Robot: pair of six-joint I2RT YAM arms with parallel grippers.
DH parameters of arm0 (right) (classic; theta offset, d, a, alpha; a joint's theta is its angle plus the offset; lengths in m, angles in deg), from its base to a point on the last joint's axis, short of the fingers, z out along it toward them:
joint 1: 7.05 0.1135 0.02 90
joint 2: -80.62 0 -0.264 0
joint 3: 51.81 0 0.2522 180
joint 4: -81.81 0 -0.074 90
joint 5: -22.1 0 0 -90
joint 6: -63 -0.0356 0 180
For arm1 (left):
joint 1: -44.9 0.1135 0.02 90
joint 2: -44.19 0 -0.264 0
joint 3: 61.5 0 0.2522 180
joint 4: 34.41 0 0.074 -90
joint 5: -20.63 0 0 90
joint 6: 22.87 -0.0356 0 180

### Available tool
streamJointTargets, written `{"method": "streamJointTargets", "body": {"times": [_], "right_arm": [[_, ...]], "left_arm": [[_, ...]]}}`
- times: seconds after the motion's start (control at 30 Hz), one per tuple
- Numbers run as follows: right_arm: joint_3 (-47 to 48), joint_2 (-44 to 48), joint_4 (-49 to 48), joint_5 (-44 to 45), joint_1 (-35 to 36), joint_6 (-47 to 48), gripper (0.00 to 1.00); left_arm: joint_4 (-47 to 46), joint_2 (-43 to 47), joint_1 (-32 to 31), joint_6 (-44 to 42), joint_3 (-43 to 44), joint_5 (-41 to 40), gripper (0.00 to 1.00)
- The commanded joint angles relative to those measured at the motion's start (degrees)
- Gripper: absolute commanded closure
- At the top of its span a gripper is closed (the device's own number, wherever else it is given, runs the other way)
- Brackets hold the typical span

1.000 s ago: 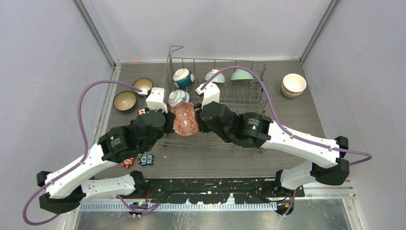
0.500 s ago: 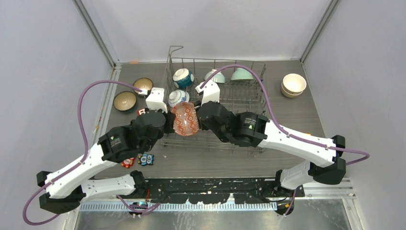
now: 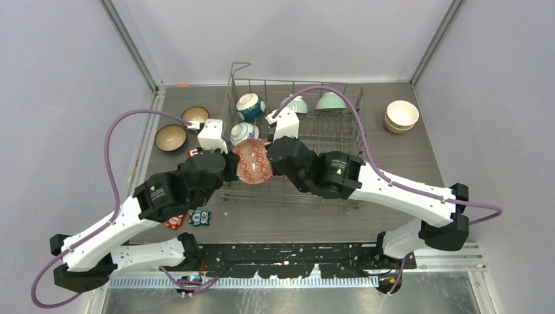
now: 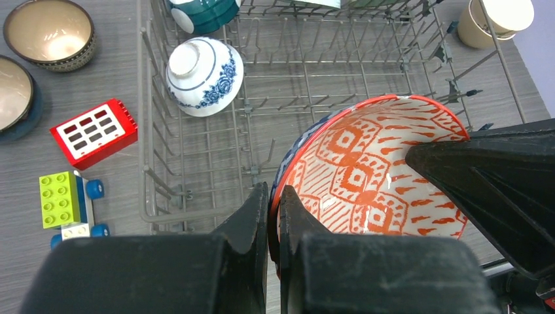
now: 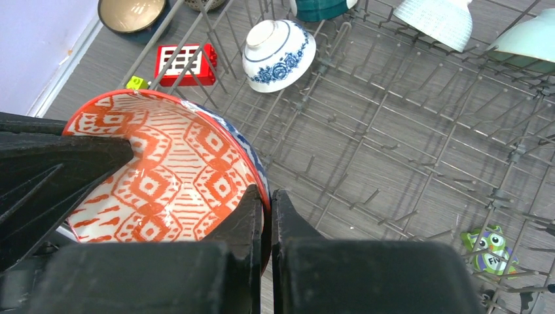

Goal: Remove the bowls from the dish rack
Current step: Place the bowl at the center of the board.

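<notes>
The left end effector (image 4: 273, 196) and the right end effector (image 5: 267, 196) were each pinched shut on opposite rims of an orange-patterned bowl (image 3: 252, 161), over the left side of the dish rack (image 3: 327, 127). A blue-floral bowl (image 4: 203, 69) lay upturned in the rack just behind it.

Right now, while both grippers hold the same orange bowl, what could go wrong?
1. The left gripper and the right gripper each pinch only the rim of the orange bowl, on opposite sides. If the arms pull apart, the rim may slip or chip.
2. The bowl hangs over the dish rack; if it drops, it could hit the tines or the blue-and-white bowl nearby.
</notes>
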Motion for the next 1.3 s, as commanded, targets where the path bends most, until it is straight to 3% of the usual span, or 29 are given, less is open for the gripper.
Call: {"method": "streamJointTargets", "body": {"times": [0.0, 0.17, 0.33, 0.43, 0.67, 1.03, 1.13, 1.27], "right_arm": [[2.6, -0.2, -0.7, 1.6, -0.2, 0.4, 0.99], [2.5, -0.4, -0.4, 2.0, -0.2, 0.6, 0.99], [2.3, -0.7, -0.3, 3.0, -0.3, 1.1, 0.99], [2.6, -0.6, 0.3, 3.7, -0.7, 1.3, 0.99], [0.2, 5.6, 2.7, 5.0, -5.4, 0.9, 0.99], [-1.7, 20.7, 16.1, 16.7, -13.6, -1.8, 0.99], [-3.6, 24.6, 17.6, 16.5, -19.4, -3.1, 0.99], [-6.6, 25.6, 15.8, 6.4, -31.5, -6.7, 0.99]], "left_arm": [[-3.8, 0.9, 0.0, 0.8, 2.6, 0.0, 0.97], [-3.9, 0.8, 0.0, 0.6, 3.1, 1.0, 0.74], [-4.5, 0.7, 0.1, -0.4, 3.7, 2.4, 0.34], [-4.4, 0.3, 0.0, -1.7, 5.0, 4.3, 0.03], [-8.5, 3.1, 0.0, -4.5, 2.1, 6.1, 0.00], [-14.4, 5.4, 0.1, -8.8, -4.0, 4.7, 0.00], [-16.9, 5.6, 0.0, -9.3, -6.5, 4.9, 0.00], [-20.0, 5.5, 0.1, -9.9, -8.8, 5.4, 0.00]]}}
